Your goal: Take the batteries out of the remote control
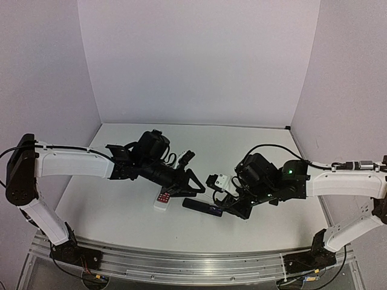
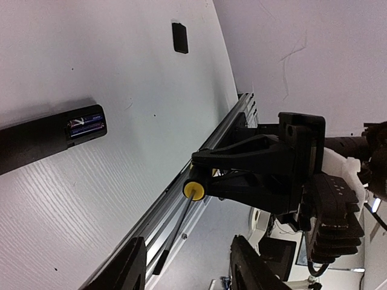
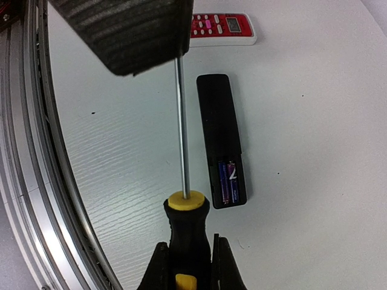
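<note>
White bench (image 3: 302, 90) carried the remote (image 3: 217, 115), batteries (image 3: 228, 181) exposed, probably light and slick, best levered at one end; right claw (image 3: 186, 266) clamped the screwdriver (image 3: 187, 235), left claw (image 2: 188, 266) stood apart.

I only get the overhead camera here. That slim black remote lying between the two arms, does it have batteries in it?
Observer: Yes. The right wrist camera shows the remote with its compartment uncovered and two batteries side by side inside.
Operator: So where did the lid go?
Observer: The left wrist camera shows what looks like the small black cover lying on the table, apart from the remote.
Operator: And what is the right arm clutching?
Observer: The right gripper is clamped on a screwdriver with a black-and-yellow handle. Its metal shaft reaches toward the left gripper, whose jaws stand apart.
</note>
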Controlling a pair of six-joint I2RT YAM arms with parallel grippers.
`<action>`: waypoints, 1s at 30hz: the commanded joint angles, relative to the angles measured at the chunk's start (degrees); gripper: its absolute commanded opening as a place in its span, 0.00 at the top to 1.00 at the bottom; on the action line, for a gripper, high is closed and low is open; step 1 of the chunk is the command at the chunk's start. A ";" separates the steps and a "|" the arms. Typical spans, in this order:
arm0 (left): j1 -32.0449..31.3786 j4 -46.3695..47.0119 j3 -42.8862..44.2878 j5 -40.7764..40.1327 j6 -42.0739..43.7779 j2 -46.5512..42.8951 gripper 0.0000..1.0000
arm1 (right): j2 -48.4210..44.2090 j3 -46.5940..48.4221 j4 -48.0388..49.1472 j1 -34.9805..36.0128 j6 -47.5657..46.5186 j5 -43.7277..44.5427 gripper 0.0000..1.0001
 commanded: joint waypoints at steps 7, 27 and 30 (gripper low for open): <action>-0.09 4.26 0.08 3.84 -0.89 0.41 0.73 | -0.74 2.35 1.14 0.14 -1.07 -2.67 1.00; 0.82 15.57 -7.59 3.54 -1.82 -6.14 1.00 | -6.21 1.43 2.05 0.14 4.75 -3.56 0.35; 2.32 20.06 -10.89 3.77 -3.85 -8.47 1.00 | -9.42 -0.41 5.15 0.14 7.83 -5.80 0.25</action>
